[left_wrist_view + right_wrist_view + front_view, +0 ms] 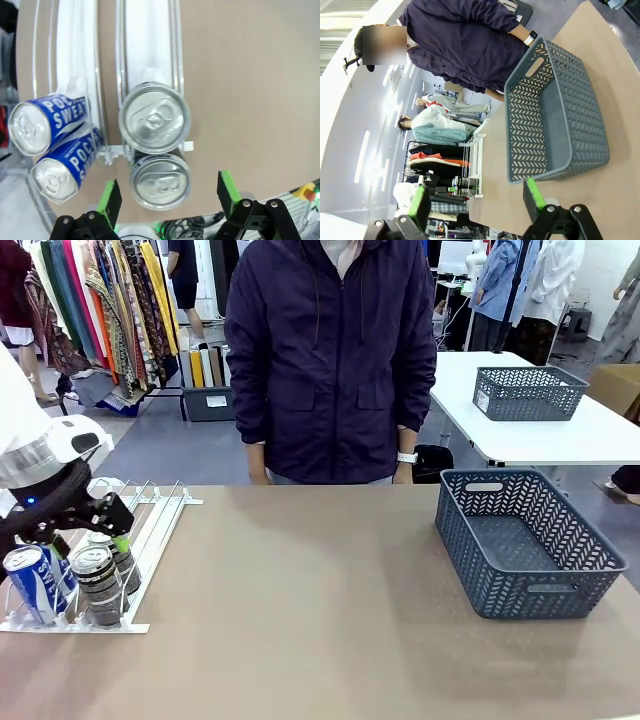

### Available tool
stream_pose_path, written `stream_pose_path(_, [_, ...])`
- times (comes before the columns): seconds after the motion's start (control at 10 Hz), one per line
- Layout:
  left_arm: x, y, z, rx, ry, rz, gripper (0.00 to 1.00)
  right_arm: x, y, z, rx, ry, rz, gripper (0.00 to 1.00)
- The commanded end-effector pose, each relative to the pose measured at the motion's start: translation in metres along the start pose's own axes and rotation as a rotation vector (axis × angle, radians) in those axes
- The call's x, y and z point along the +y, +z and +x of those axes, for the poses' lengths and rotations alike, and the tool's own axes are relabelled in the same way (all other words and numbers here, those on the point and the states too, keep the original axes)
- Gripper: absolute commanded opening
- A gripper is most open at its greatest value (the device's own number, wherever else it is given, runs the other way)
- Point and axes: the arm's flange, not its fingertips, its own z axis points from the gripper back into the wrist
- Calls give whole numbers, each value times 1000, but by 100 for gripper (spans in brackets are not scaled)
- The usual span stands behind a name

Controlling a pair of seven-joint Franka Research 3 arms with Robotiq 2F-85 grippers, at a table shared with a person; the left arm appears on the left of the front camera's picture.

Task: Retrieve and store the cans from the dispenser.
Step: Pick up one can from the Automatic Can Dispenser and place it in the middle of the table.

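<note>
The white dispenser [155, 518] lies at the table's left end, holding two blue cans [30, 585] and two dark cans [98, 585] at its near end. My left gripper [92, 532] hangs just above them. From the left wrist, the dark cans show as two silver tops, one [154, 117] in the lane and one [160, 180] nearer. My left gripper [169, 197] is open, its green pads either side of the nearer top and holding nothing. The blue cans [42, 122] lie in the lane beside. My right gripper [477, 200] is open and empty, facing the basket.
A dark grey lattice basket [540, 595] stands at the table's right end and is seen again as the basket [560, 115] from the right wrist. A person in a dark jacket [330, 350] stands at the far edge. A second basket [528, 392] sits on another table behind.
</note>
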Motion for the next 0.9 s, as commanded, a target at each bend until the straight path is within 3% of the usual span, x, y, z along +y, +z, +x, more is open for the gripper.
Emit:
stream_pose_path(0.0, [13, -16, -34, 10, 58, 47, 100, 2, 0, 3, -17, 17, 23, 100])
stream_pose_path(0.7, [19, -52, -32, 11, -3, 9, 100, 2, 0, 3, -17, 17, 23, 100])
stream_pose_path(0.8, [19, -54, -32, 22, 0, 20, 74, 2, 0, 3, -17, 17, 23, 100])
